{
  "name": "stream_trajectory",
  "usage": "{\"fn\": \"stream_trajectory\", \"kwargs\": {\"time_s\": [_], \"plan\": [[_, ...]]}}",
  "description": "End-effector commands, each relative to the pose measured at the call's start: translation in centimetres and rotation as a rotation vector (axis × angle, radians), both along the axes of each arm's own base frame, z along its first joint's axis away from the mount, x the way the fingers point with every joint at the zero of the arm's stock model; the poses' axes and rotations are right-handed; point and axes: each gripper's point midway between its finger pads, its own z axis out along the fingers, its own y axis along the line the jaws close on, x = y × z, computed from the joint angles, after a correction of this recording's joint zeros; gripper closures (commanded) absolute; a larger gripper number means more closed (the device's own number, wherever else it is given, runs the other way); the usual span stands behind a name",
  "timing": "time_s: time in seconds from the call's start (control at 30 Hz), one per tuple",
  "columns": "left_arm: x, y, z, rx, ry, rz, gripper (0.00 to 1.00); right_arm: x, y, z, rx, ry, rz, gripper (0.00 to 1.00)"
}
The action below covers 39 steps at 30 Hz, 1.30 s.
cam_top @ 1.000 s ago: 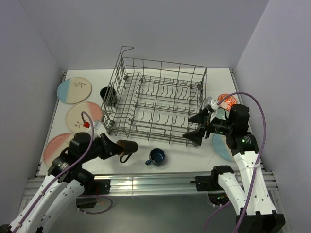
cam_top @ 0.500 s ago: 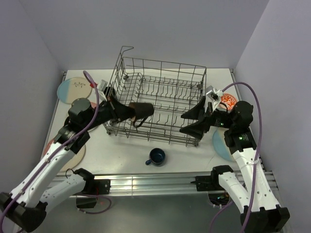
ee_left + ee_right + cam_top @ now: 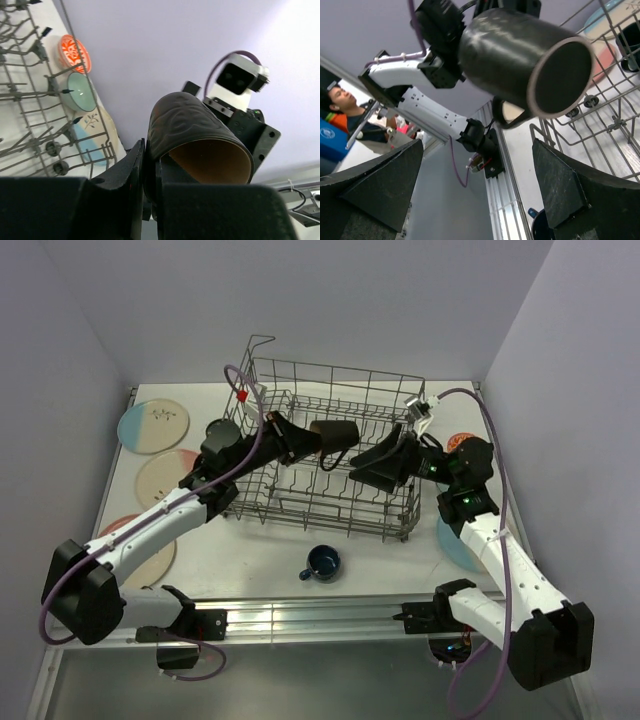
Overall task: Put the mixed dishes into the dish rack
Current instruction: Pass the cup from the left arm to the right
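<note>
Gripping brown mug (image 3: 338, 434) sideways w/ left gripper (image 3: 306, 443) above dish rack (image 3: 310, 508) (mid-air).

Brown mug (image 3: 335, 433) sideways over grey wire dish rack (image 3: 322, 514) — navy mug (image 3: 323, 562) in front, 3 plates (image 3: 152, 426) left

Nothing readable anywhere: the brown mug (image 3: 192, 125) carries only an embossed pattern, no lettering.
</note>
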Motion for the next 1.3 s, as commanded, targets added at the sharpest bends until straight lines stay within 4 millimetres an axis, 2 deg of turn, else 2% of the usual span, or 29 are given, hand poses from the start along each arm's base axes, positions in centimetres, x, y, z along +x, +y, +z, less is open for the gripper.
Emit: {"fn": "stream_trajectory", "kwargs": {"time_s": [0.0,0.13,0.27,0.47,0.63,0.73,0.77,0.93,1.13,1.17,1.27], "plan": [[-1.3,-0.1,8.1,-0.199,-0.182,-0.021,1.00,1.5,0.4,1.0,0.030,-0.013,-0.056,0.03],[-0.8,-0.2,8.7,-0.266,-0.202,-0.008,1.00,2.2,0.6,-0.1,0.024,0.001,-0.063,0.04],[-0.6,-1.0,8.3,-0.305,-0.175,-0.038,1.00,2.7,0.9,-0.3,0.046,-0.003,-0.064,0.07],[-0.3,-2.4,7.3,-0.328,-0.143,-0.070,1.00,3.3,1.4,1.1,0.098,-0.057,-0.025,0.12],[0.0,-3.1,6.7,-0.321,-0.140,-0.085,1.00,4.1,2.0,1.4,0.100,-0.068,-0.018,0.17],[0.2,-3.2,6.6,-0.320,-0.137,-0.089,1.00,4.3,2.1,1.2,0.113,-0.059,-0.003,0.25],[0.2,-3.3,6.5,-0.320,-0.137,-0.090,1.00,4.0,2.1,1.7,0.132,-0.068,0.011,0.30],[0.3,-3.5,5.9,-0.315,-0.125,-0.094,1.00,4.1,2.2,1.3,0.143,-0.054,0.025,0.46],[0.2,-3.5,5.7,-0.324,-0.123,-0.096,1.00,3.9,2.2,1.6,0.153,-0.070,0.040,0.75],[0.3,-3.5,5.6,-0.320,-0.122,-0.094,1.00,3.9,2.2,1.6,0.151,-0.073,0.042,0.83],[0.3,-3.5,5.5,-0.315,-0.121,-0.090,0.99,4.0,2.1,1.6,0.156,-0.079,0.034,1.00]]}}
